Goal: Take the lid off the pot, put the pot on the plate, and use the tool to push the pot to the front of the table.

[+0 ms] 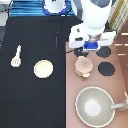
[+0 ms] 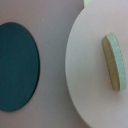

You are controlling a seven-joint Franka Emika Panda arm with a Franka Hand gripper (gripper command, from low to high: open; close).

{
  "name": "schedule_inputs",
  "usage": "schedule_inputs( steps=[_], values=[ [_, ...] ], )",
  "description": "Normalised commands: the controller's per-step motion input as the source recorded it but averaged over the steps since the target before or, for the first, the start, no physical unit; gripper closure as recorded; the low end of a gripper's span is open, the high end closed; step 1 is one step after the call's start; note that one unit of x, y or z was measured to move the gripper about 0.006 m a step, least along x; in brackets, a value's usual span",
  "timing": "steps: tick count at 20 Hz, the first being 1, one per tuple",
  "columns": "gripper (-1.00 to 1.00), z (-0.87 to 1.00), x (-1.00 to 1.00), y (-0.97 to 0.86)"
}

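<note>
**Tool above the lidded pot on the stove**

The tool [image 1: 89, 52] hangs over the stove [image 1: 120, 86], just toward the exterior view's top from the pot [image 1: 82, 71] and close above it. Whether it is apart or together cannot be told.

The lid [image 1: 83, 63] sits on the pot, covering it. In the wrist view the lid [image 2: 87, 95] fills much of the picture as a pale disc, with its knob [image 2: 112, 61] seen from the side and a dark burner [image 2: 17, 67] beside it.

The pot stands near the stove's edge at the exterior view's left, with two more burners [image 1: 105, 68] to its right. The large grey sink basin lies toward the exterior view's bottom from the pot.

The plate [image 1: 43, 68] rests on the black surface [image 1: 35, 102], to the exterior view's left of the pot and apart from it. The spatula [image 1: 16, 56] lies farther left on the same surface, well apart from the tool, its head toward the exterior view's bottom.
</note>
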Motion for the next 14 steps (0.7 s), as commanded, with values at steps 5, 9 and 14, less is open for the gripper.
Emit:
schedule_inputs(
  steps=[5, 9, 14],
  values=[
    [-1.00, -0.31, 0.67, 0.00],
    [-1.00, -0.20, 0.45, 0.07],
    [-1.00, -0.12, 0.21, 0.00]
  ],
)
